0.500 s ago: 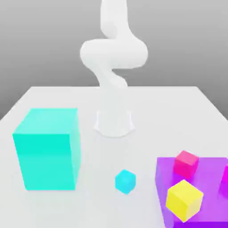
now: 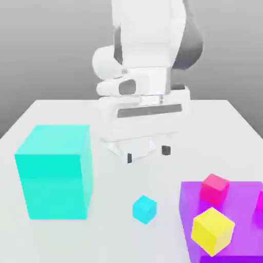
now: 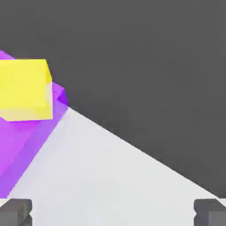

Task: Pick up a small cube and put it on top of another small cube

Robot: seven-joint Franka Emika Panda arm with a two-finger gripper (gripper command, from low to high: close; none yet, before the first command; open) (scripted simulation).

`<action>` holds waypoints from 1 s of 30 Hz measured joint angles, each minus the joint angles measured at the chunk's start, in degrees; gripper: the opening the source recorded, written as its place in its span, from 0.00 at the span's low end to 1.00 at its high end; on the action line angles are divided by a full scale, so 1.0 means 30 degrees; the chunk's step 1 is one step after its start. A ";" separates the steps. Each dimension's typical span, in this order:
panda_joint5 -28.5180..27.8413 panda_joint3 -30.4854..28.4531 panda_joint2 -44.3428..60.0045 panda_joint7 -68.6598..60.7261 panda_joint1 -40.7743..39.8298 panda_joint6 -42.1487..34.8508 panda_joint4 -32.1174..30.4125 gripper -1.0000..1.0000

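Hovering above the white table (image 2: pixel 61 110), well behind the tiny cyan-blue cube (image 2: pixel 144 209): white Panda gripper (image 2: pixel 148 153), dark fingertips (image 3: pixel 16 211) spread fully wide, holding nothing. Cube resting on the table between the huge turquoise cube (image 2: pixel 54 172) and the purple block (image 2: pixel 241 198) carrying yellow cube (image 2: pixel 212 230) and pink cube (image 2: pixel 214 188). Best approach, judged from here: centre over the cube, descend straight, square fingers to its faces before closing.

Yellow cube (image 3: pixel 24 89) apparently atop purple block (image 3: pixel 22 141), white table (image 3: pixel 110 176), gripper (image 3: pixel 113 212) spread wide.
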 joint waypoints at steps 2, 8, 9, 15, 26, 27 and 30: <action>0.0249 -0.0066 0.1517 -0.1621 0.0282 0.1088 -0.1047 0.50; 0.1668 0.0782 0.5728 -0.4368 0.0023 0.4321 -0.1860 0.50; 0.1840 0.1081 0.6420 -0.4516 -0.0236 0.4881 -0.1744 0.50; 0.2045 0.1776 0.8375 -0.4691 -0.0884 0.6458 -0.1387 0.00; 0.0828 0.1201 0.4103 -0.3793 -0.0634 0.2986 -0.2203 0.00; 0.0742 0.1249 0.3779 -0.3710 -0.0551 0.2396 -0.1937 0.00; 0.0677 0.1448 0.3614 -0.3555 -0.0181 0.0567 -0.0266 0.00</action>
